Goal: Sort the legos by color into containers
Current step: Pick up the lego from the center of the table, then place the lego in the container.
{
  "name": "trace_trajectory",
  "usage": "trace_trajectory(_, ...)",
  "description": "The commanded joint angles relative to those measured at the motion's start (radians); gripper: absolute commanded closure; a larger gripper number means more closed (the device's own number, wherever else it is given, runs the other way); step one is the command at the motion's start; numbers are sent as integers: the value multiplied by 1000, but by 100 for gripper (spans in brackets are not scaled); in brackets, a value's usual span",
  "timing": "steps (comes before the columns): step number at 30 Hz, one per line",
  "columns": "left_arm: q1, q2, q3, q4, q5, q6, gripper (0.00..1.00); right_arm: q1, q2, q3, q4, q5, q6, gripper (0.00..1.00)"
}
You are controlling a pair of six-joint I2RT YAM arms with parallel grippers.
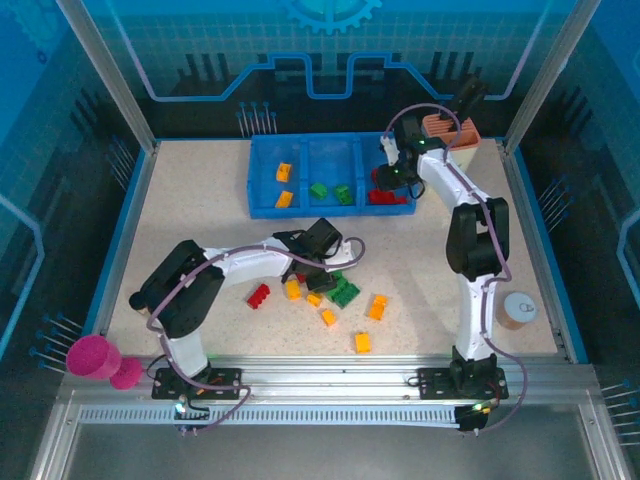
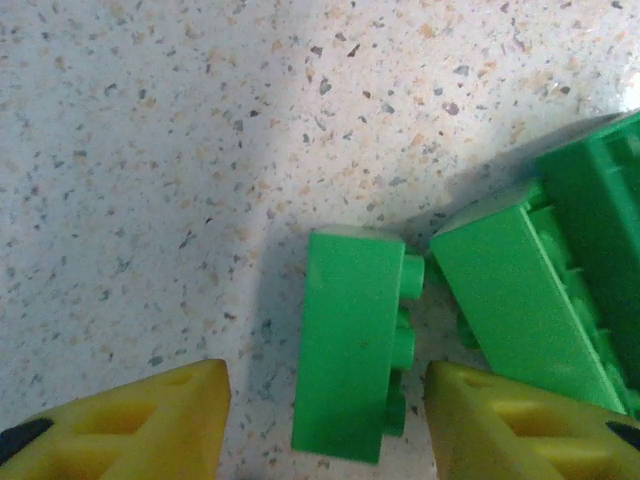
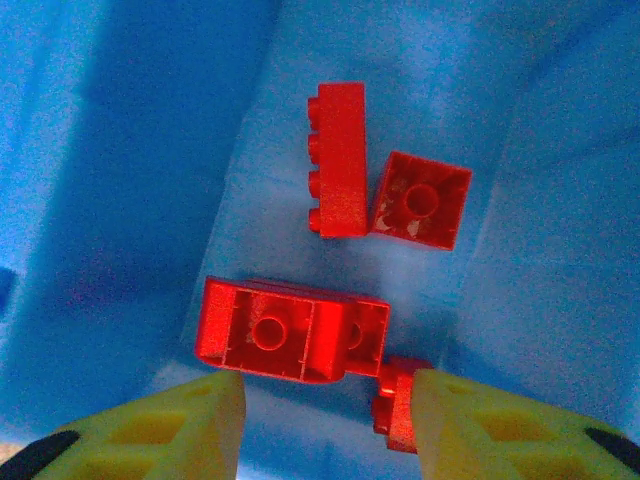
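Top external view: blue tray [image 1: 262,208] at the far side of the tabletop [image 1: 200,200], three compartments side by side. Left compartment: two orange bricks [image 1: 284,172]. Middle: two green bricks [image 1: 318,190]. Right: red bricks [image 1: 380,197], partly covered by the right hand [image 1: 388,172], which hangs over that compartment. Loose pile near the tabletop's middle: two red bricks [image 1: 259,295], several loose orange bricks [image 1: 378,306] and a green cluster [image 1: 344,292]. Left hand [image 1: 322,268] is low at the far edge of this pile. Left wrist view: left hand [image 2: 325,400] spread, its yellow fingers [image 2: 150,420] on either side of a small green brick [image 2: 350,345] that lies on its side, studs to the right. A gap shows on both sides, narrower on the right, so it is not pinched. A larger green brick [image 2: 520,300] lies tilted just beside it on the right. Right wrist view: right hand [image 3: 325,410] spread above the blue compartment floor. A long red brick [image 3: 290,335] lies hollow side up just ahead of the fingertips. A short red piece [image 3: 398,405] sits at the inner edge of the right-side finger; cannot tell whether they touch. Farther off, a studded red brick [image 3: 340,160] on its side touches a square red brick [image 3: 420,200].
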Motion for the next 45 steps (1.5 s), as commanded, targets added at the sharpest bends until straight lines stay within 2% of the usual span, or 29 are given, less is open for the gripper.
trace_trajectory(1,-8,34,32,-23,51,27,52,-10,-55,-8,-20,-9,0,51)
trace_trajectory(6,-6,43,36,-45,69,27,63,-15,-65,-36,-14,0,-1,51)
trace_trajectory(12,-6,47,37,-39,49,11,75,-18,-81,-62,-2,-3,10,50)
trace_trajectory(15,-5,42,50,-26,19,-13,84,-20,-106,-90,10,1,14,50)
trace_trajectory(20,33,13,98,-21,35,-105,88,-19,-179,-155,25,3,23,50)
trace_trajectory(24,101,-5,170,-31,32,-210,89,-19,-279,-255,58,-30,46,49)
trace_trajectory(33,243,104,477,-62,-12,-376,89,-11,-501,-526,144,-122,136,45)
trace_trajectory(37,276,228,665,-91,-66,-406,88,20,-598,-647,170,-130,159,44)
trace_trajectory(45,286,539,1045,-144,-145,-453,88,107,-756,-837,167,-118,211,43)
